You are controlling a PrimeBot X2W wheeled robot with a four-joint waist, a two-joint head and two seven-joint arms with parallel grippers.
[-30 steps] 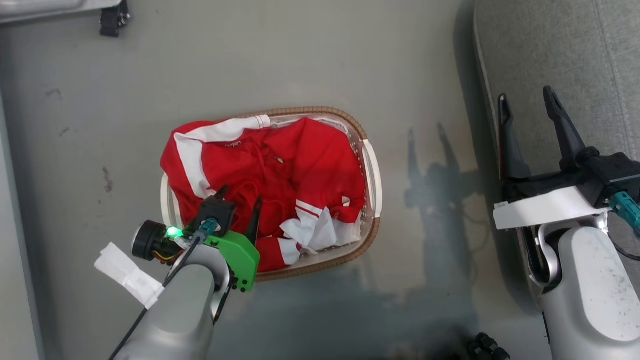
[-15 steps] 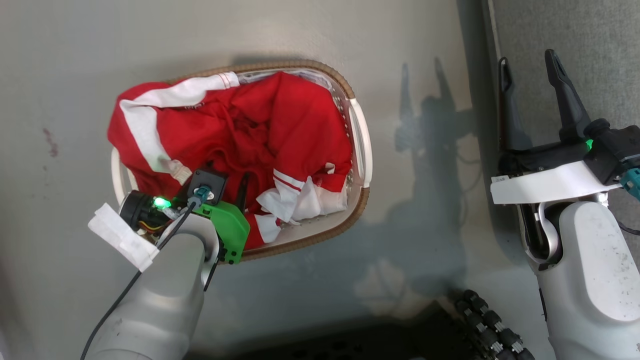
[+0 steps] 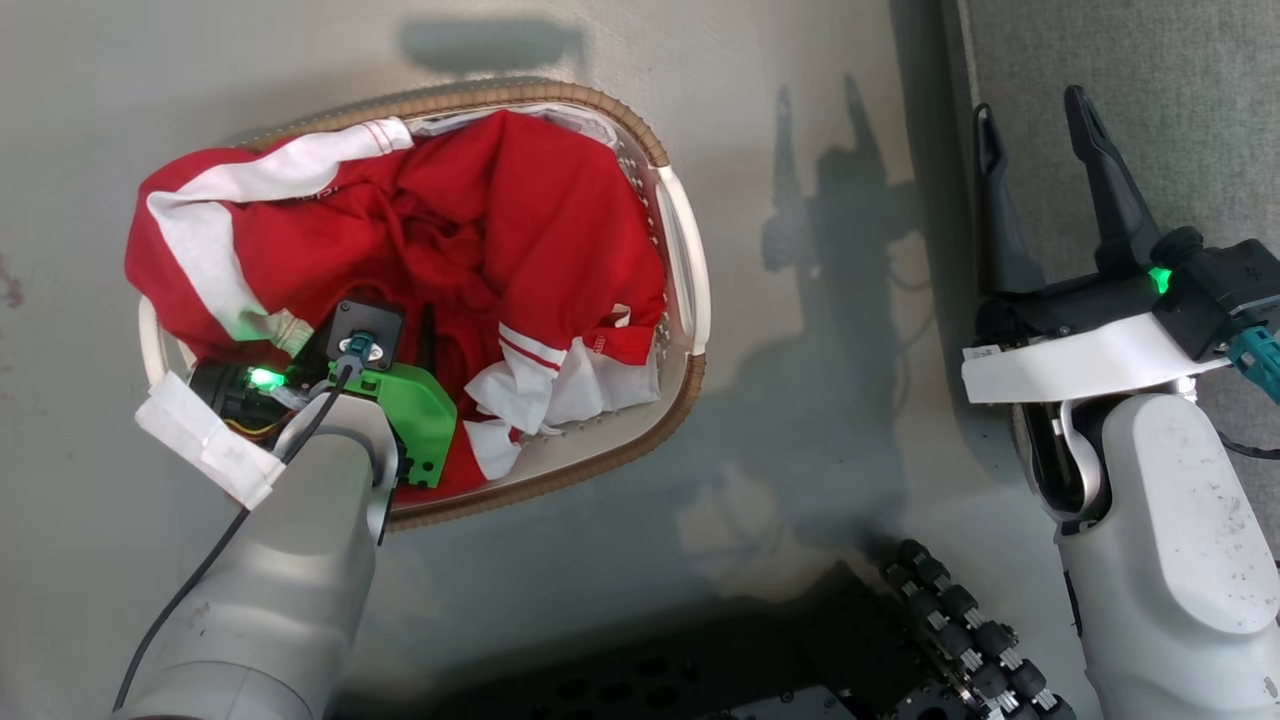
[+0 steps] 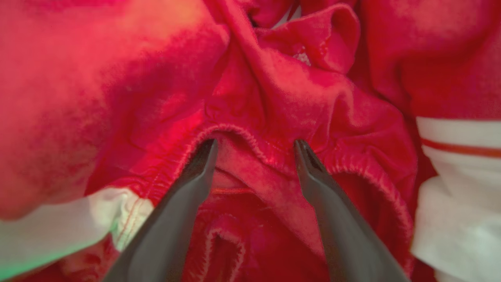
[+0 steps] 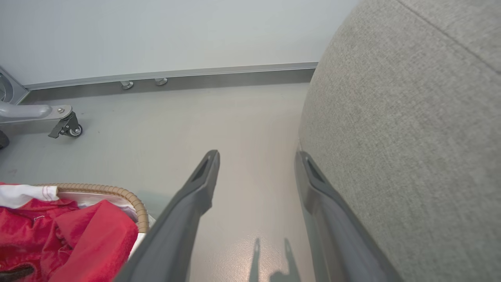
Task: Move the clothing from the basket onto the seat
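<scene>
The clothing (image 3: 520, 220), red with white panels and striped cuffs, is heaped in the basket (image 3: 560, 95), an oval white one with a brown woven rim, standing on the floor. My left gripper (image 3: 390, 320) is down in the heap at the basket's near left. In the left wrist view it (image 4: 254, 145) is open, tips pressed against a gathered red hem of the clothing (image 4: 274, 90) that lies between the fingers. My right gripper (image 3: 1030, 105) hangs open and holds nothing, at the edge of the grey seat (image 3: 1150, 60). The right wrist view shows the right gripper (image 5: 256, 154) beside the seat (image 5: 411, 117), with the basket (image 5: 117, 192) and clothing (image 5: 78, 235) at lower left.
My black base with its rollers (image 3: 930, 620) lies along the bottom of the head view. A caster wheel on a grey frame (image 5: 70, 127) stands by the far wall's skirting (image 5: 195, 74). Bare grey floor (image 3: 800, 350) separates basket and seat.
The head camera has tilted, so the whole scene shifts up and left and my base comes into view. My left gripper has sunk lower into the red heap. The right gripper stays open.
</scene>
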